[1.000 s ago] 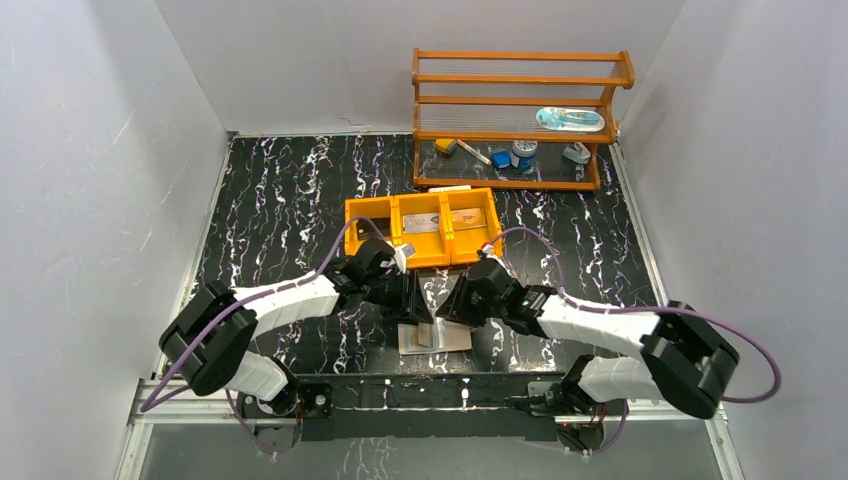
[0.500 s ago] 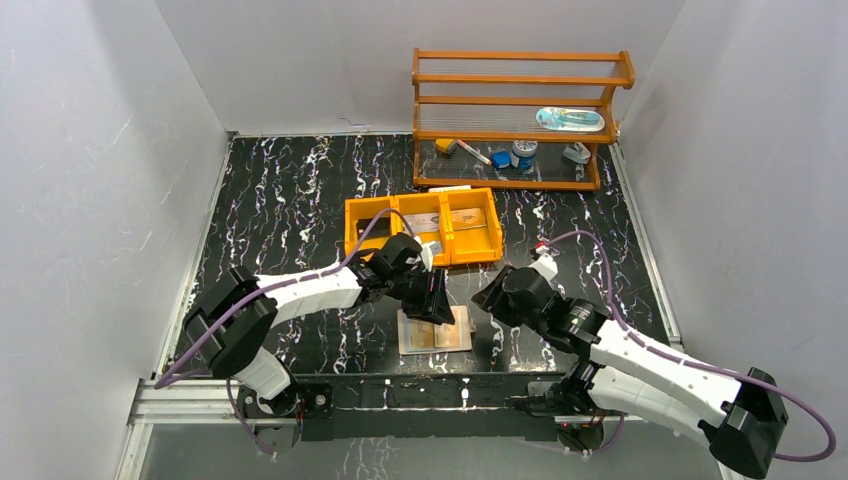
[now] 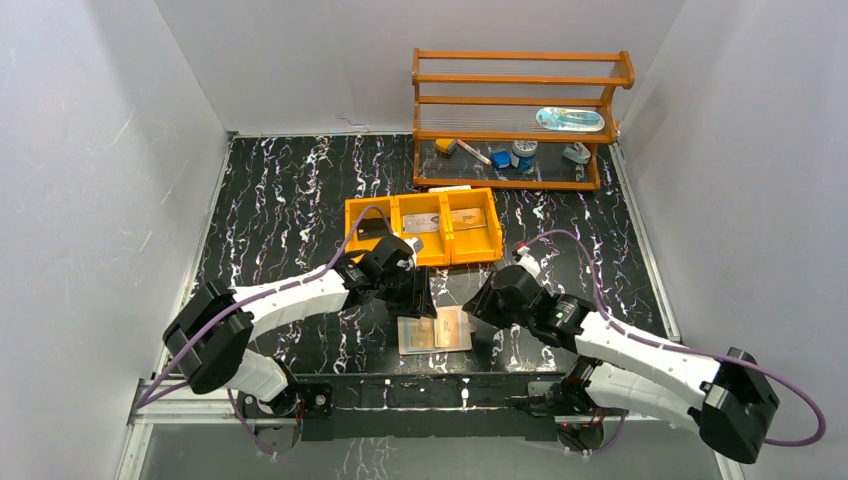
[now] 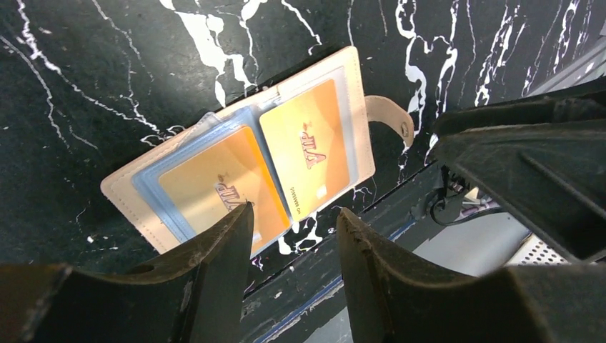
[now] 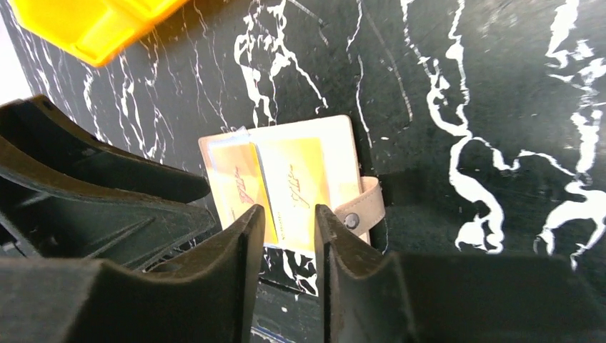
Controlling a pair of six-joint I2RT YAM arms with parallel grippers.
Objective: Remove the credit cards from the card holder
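Observation:
The card holder (image 3: 452,341) lies open and flat near the table's front edge, tan-rimmed with a side tab (image 4: 389,118). Two orange credit cards (image 4: 307,153) sit in its clear sleeves, side by side; they also show in the right wrist view (image 5: 296,182). My left gripper (image 3: 418,303) hovers just above the holder's far left part, open and empty (image 4: 294,214). My right gripper (image 3: 480,305) is at the holder's right side by the tab, jaws a narrow gap apart and empty (image 5: 289,211). A greyish card shows in the tray's middle compartment.
The orange three-compartment tray (image 3: 372,211) stands just behind the grippers, with cards in all three compartments. A wooden shelf (image 3: 520,115) with small items stands at the back right. The table's front rail (image 3: 430,390) runs right below the holder.
My left gripper is about where it was, still above the holder's left part. My right gripper swung away to the right, then came back a little towards the holder's right side.

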